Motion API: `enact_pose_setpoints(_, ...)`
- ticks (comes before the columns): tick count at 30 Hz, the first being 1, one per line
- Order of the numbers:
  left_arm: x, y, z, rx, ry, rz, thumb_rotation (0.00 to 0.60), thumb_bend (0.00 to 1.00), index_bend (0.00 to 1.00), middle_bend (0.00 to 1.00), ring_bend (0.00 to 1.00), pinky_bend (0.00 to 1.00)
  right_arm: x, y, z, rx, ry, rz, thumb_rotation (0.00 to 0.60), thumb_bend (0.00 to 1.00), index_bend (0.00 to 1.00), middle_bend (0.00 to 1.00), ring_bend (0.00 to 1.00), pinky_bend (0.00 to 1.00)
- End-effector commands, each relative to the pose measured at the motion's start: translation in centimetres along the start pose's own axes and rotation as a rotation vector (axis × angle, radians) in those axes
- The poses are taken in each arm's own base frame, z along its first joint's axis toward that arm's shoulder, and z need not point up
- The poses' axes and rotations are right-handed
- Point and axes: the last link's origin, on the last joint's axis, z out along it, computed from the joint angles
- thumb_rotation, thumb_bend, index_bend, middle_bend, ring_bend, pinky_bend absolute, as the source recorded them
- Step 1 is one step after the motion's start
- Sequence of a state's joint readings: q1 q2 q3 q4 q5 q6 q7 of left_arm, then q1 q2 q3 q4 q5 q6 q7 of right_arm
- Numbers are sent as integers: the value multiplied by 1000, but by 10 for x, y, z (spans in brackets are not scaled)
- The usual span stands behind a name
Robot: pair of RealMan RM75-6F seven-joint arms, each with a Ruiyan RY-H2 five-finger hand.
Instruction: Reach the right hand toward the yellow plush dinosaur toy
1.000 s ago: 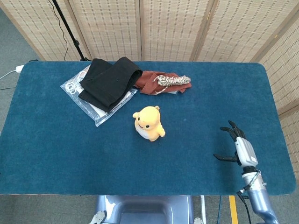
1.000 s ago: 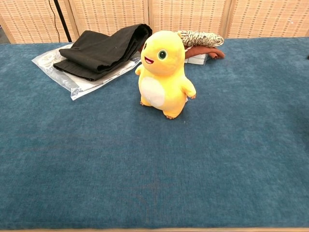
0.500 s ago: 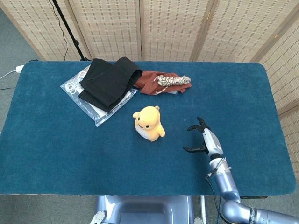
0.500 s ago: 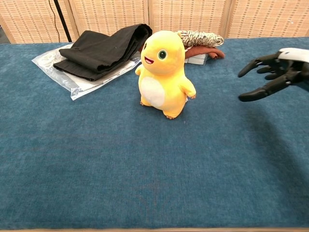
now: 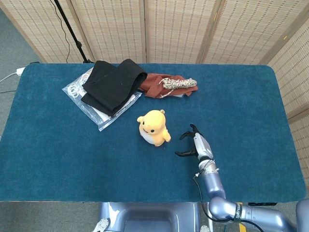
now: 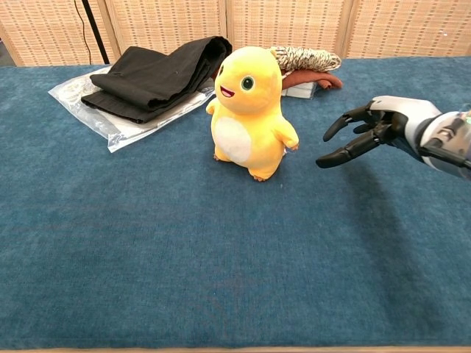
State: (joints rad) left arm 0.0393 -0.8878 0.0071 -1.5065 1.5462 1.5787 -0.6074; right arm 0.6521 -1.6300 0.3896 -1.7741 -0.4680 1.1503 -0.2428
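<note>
The yellow plush dinosaur toy (image 5: 153, 128) (image 6: 248, 112) stands upright near the middle of the blue table, white belly toward the chest camera. My right hand (image 5: 192, 143) (image 6: 366, 130) hovers just to its right, a short gap away, with dark fingers spread toward the toy and nothing in them. My left hand shows in neither view.
Folded black cloth (image 5: 113, 84) (image 6: 158, 76) lies on a clear plastic bag (image 5: 84, 106) at the back left. A red-brown cloth (image 5: 157, 85) with a coiled rope (image 5: 179, 83) (image 6: 305, 56) sits behind the toy. A woven screen stands behind the table (image 5: 58, 145).
My right hand has travelled left across the table from near the right edge to close beside the toy, staying spread. The toy has not moved.
</note>
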Motion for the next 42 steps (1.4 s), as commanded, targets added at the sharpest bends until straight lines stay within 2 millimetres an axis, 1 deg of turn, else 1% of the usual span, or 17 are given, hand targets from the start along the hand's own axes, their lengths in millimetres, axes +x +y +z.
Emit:
enact_pose_setpoints(1,0,0,0,-1,1,-2,600,0,0,0,0,0,-4,-7,4,-12,13,2,600,0,412,0,0,0)
enact_pose_setpoints(10,2,-1,-1,-3,6,-7,600,0,0,0,0,0,-11,-16,6,-23,-2,13,600,0,391,0,0,0)
enact_pose_setpoints(18,4,-3,-1,-2,10,-16,600,0,0,0,0,0,-20,-21,9,-45,-22,38,600,0,408,0,0,0)
enact_pose_setpoints(22,5,-4,-1,-2,12,-24,600,0,0,0,0,0,-25,-22,15,-77,-30,51,600,0,416,0,0,0)
enact_pose_setpoints(32,7,-6,-1,2,15,-33,600,0,0,0,0,0,-22,-29,21,-93,-20,91,600,0,475,0,0,0)
enact_pose_setpoints(42,7,-6,-2,3,18,-31,600,0,0,0,0,0,-22,-36,20,-102,-23,125,600,0,500,0,0,0)
